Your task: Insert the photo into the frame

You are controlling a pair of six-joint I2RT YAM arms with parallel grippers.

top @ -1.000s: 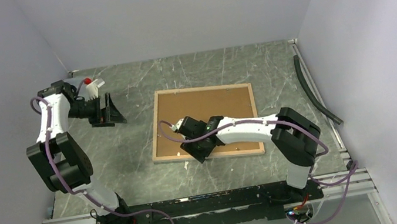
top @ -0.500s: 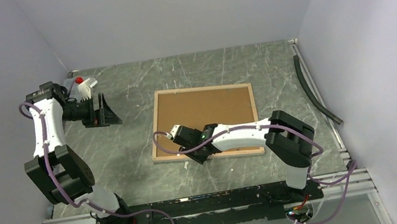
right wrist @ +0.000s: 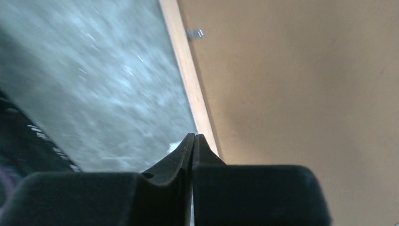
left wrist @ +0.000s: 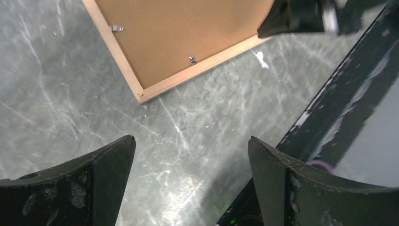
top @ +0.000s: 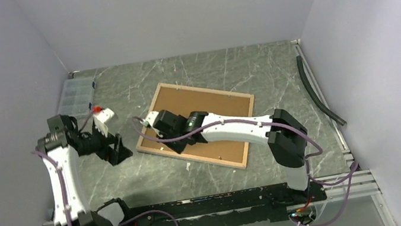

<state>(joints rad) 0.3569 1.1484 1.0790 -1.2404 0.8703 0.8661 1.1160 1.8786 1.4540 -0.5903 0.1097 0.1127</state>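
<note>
Fingers of the left gripper (top: 115, 150) stand wide apart, released, above the left side of the bench (top: 153, 174). Mid-bench, the frame (right wrist: 188, 70) lies back up and askew, with the brown backing panel (top: 203, 109) inside its wood rim. The right gripper (right wrist: 194, 135) is clenched, fingertips together, at the frame's near-left rim.

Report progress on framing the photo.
Done: nothing visible; the photo is not in view. The frame lies back-up with the brown backing panel in it. In hand: the right gripper, shut, sits at the frame's near rim; the left gripper hovers open. Left, apparently: lift out the backing, insert the photo.
</note>
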